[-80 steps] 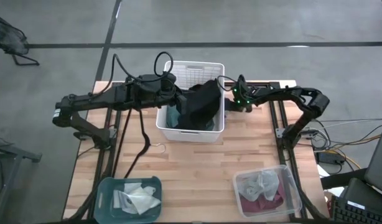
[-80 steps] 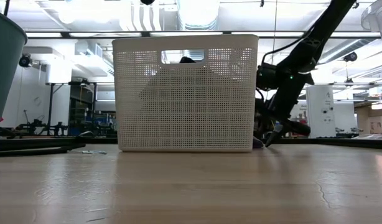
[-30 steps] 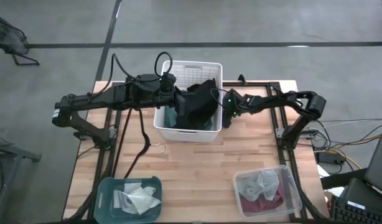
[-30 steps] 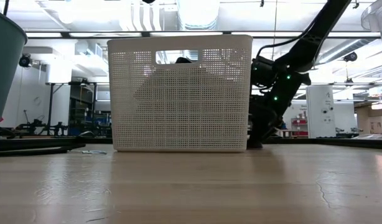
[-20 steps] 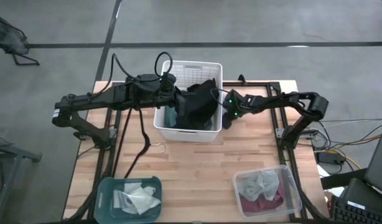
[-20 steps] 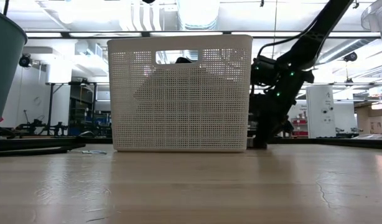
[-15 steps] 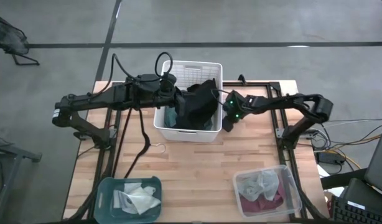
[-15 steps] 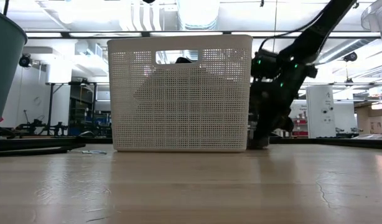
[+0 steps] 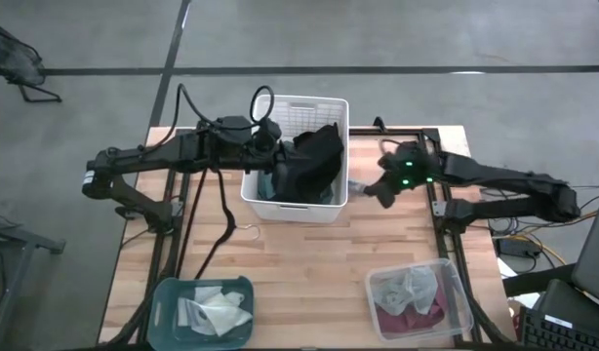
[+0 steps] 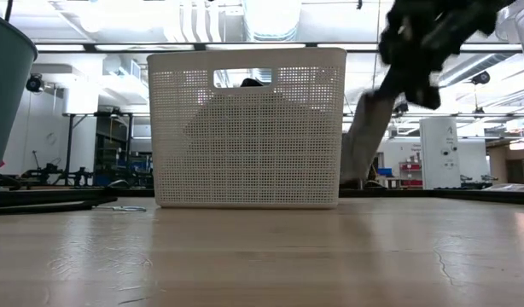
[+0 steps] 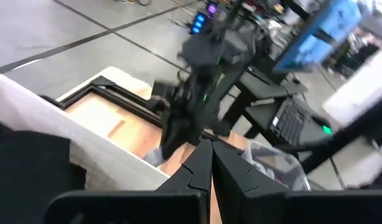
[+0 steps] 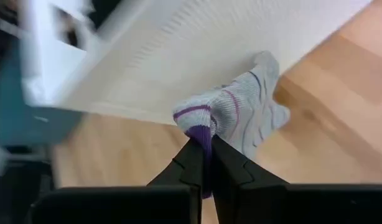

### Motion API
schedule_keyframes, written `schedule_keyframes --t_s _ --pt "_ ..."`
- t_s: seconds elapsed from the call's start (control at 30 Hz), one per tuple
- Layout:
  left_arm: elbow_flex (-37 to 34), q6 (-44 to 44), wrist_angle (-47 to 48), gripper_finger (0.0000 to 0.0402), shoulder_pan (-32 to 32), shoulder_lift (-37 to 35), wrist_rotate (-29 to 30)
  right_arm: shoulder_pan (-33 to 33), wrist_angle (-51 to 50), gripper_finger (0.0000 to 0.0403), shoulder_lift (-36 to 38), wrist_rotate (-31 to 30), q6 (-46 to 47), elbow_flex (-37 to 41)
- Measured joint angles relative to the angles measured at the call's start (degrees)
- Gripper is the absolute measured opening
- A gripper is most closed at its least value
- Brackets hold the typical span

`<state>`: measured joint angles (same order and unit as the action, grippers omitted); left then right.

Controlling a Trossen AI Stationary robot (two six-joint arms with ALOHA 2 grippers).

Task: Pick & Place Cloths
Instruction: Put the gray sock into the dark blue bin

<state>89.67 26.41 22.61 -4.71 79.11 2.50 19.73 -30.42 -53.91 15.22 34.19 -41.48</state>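
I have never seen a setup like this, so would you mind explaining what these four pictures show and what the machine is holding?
This is a robot with two dark arms working at a wooden table. One picture looks straight down on it, one looks level across the tabletop, and two come from cameras on the arms' wrists.

Near the table's far edge stands a white basket with a black cloth and a teal one inside. At the near edge are a teal tray and a clear tray, both holding cloths.

The right gripper, just beside the basket, is shut on a grey striped sock with a purple cuff, lifting it off the table. The left gripper is over the basket with its fingers together, holding nothing that I can see.
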Motion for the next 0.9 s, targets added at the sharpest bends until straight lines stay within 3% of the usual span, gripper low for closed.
schedule_keyframes --t_s 0.13,0.33,0.57,0.73,0.9 --pt "0.2 -3.75 -0.61 0.0031 0.0 0.16 -2.49 -3.61 -2.77 0.0009 6.33 -0.34 6.03 -3.51" --pt "0.02 -4.98 -1.55 0.0105 0.04 0.24 -3.12 -9.61 -7.04 0.001 8.14 -1.98 11.2 -13.28" --pt "0.02 -5.15 -7.12 0.0166 1.22 0.41 -5.23 -15.75 -9.66 0.0011 0.22 -3.26 14.36 -27.93" --pt "-0.02 -5.84 -9.08 0.0171 2.88 1.46 -5.58 -18.13 -9.63 0.0011 -8.66 -3.17 13.64 -38.68" --pt "-0.02 -6.05 -8.94 0.017 4.54 1.93 -6.27 -18.78 -9.73 0.0011 -17.39 1.59 11.91 -48.1"
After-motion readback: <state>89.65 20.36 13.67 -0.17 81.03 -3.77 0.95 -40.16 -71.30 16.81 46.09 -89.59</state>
